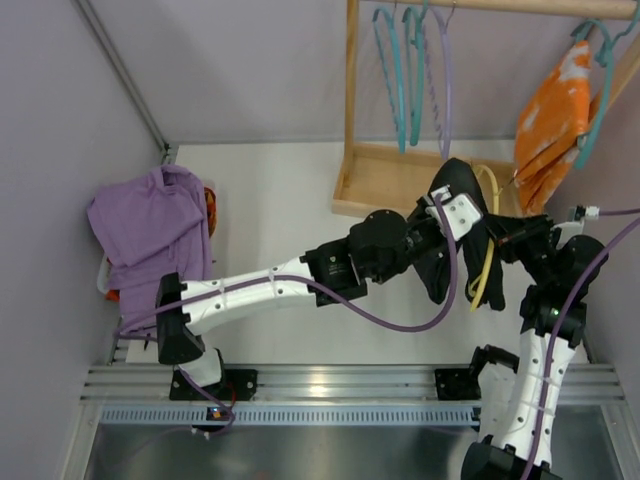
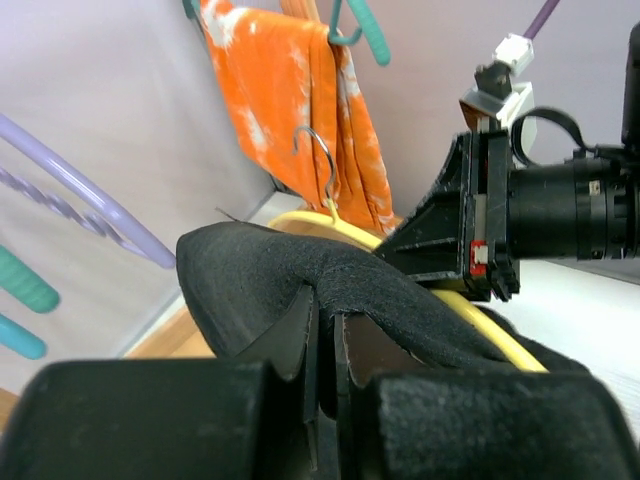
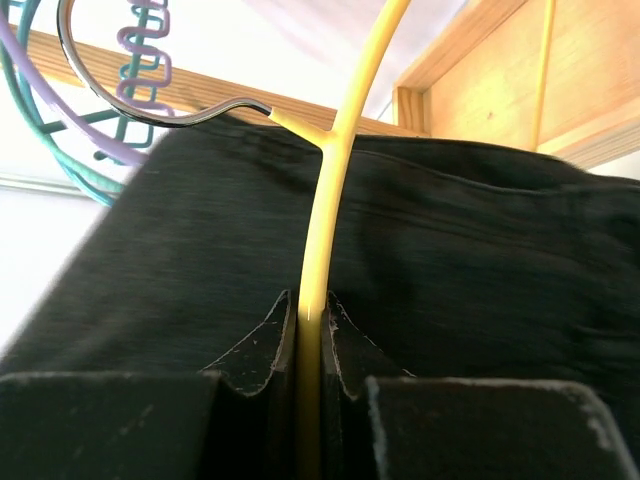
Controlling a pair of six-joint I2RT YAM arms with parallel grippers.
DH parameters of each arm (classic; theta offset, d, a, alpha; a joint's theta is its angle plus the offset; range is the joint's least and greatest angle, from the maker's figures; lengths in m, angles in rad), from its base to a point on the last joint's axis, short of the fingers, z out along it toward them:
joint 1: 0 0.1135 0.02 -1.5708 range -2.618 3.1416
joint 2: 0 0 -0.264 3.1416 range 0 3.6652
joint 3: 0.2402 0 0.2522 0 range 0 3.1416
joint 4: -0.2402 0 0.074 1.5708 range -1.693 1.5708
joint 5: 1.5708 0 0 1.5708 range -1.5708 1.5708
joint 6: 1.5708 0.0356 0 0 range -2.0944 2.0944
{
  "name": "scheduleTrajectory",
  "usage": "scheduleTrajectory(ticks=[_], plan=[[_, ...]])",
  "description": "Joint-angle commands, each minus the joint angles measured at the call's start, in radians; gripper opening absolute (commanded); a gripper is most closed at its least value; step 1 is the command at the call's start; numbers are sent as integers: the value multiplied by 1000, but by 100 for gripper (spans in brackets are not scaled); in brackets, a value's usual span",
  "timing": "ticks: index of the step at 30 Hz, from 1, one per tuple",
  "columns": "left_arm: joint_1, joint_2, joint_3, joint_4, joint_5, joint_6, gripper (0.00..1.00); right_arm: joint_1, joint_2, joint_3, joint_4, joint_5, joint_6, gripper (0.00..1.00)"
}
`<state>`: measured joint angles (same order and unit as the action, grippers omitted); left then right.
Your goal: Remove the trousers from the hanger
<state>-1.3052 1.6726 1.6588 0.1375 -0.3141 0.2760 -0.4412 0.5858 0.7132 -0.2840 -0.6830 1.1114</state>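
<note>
The black trousers hang over the yellow hanger in mid-air at the right, in front of the wooden rack. My left gripper is shut on a fold of the trousers near their top. My right gripper is shut on the hanger's yellow rod, with the trousers draped behind it. In the right wrist view the hanger's metal hook curves up to the left. In the left wrist view the hanger runs under the cloth toward the right gripper.
A wooden rack stands at the back with teal hangers and a lilac hanger. An orange-and-white garment hangs on a teal hanger at the right. A purple shirt lies at the left.
</note>
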Motion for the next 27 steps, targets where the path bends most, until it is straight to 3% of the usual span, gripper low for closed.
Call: scheduleTrajectory(ticks=[1,8,14,23,27], plan=[[9,-209,191,349,-25,66,0,-7,23,-20,-9,79,-148,0],[52,-218,311,332,-25,114,0,-7,43,-11,-12,103,-199,0],[148,-264,308,283,-43,39,0,-7,60,23,-9,106,-225,0],[403,-405,199,183,-28,-192,0,-7,89,40,-1,106,-249,0],[579,-487,142,137,-31,-253,0,-7,98,43,5,103,-251,0]])
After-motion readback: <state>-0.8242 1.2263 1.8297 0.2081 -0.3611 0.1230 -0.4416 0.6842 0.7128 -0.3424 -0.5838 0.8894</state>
